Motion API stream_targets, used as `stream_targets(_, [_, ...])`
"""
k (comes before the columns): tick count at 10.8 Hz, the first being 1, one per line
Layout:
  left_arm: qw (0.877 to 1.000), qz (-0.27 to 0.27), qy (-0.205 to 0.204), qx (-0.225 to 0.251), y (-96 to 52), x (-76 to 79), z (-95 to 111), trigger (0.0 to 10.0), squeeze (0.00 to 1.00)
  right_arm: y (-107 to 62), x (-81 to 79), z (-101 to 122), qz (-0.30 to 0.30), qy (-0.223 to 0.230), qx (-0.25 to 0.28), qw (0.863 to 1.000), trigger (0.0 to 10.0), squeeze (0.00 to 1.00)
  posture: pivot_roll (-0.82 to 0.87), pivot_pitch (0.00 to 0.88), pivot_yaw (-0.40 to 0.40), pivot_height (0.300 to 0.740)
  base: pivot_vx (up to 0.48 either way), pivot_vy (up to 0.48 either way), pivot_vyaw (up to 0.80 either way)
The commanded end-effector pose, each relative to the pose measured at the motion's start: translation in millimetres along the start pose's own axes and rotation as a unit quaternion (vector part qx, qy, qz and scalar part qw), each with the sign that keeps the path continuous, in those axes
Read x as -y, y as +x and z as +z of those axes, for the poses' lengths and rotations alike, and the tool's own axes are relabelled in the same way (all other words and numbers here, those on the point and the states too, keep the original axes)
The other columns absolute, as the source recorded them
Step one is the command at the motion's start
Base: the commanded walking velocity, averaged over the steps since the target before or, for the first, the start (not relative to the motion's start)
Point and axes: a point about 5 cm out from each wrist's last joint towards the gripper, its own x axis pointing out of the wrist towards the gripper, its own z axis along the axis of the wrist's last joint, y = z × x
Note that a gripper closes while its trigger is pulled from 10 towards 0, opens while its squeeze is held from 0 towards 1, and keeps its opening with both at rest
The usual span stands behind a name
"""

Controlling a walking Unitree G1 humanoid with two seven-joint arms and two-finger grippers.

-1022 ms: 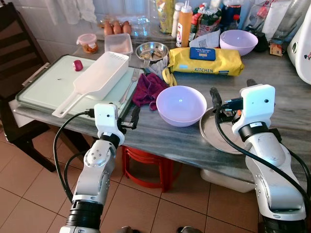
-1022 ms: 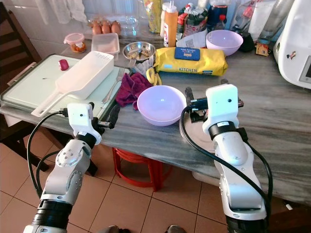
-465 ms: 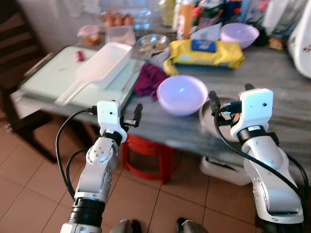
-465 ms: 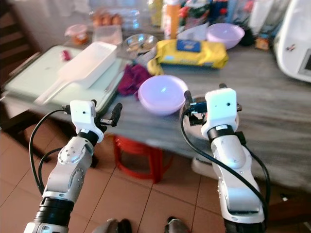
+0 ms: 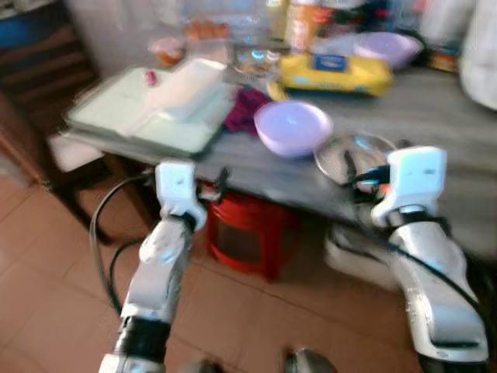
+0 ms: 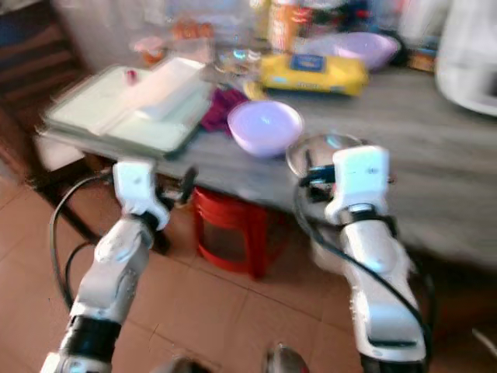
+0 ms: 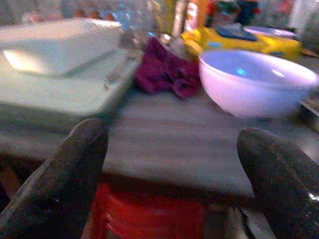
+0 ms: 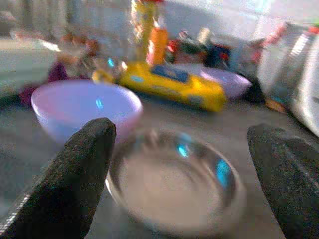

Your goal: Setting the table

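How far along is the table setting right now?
Nothing looks set yet. The lilac bowl and steel plate sit on the cluttered counter. The left gripper and right gripper are open and empty, short of the counter edge. All picking and placing remains.

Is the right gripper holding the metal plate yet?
No, the right gripper is open, its fingers spread apart short of the metal plate, which lies on the counter.
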Motion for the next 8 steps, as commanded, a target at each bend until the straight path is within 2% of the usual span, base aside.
stream_targets(1, [1.0, 0.008, 0.006, -0.003, -1.3, -6.5, 0.1, 10.0, 0.0, 1.0, -3.0, 4.3, 0.005, 0.004, 0.011, 1.0, 10.0, 0.0, -0.22, 0.121, 0.054, 0.74, -0.304, 0.0, 0.0])
stream_targets(8, [1.0, 0.006, 0.013, -0.006, -2.3, -5.8, -2.1, 10.0, 0.0, 1.7, -4.7, -1.9, 0.0, 0.023, 0.0, 1.0, 10.0, 0.0, -0.21, 0.12, 0.052, 0.74, -0.321, 0.0, 0.0])
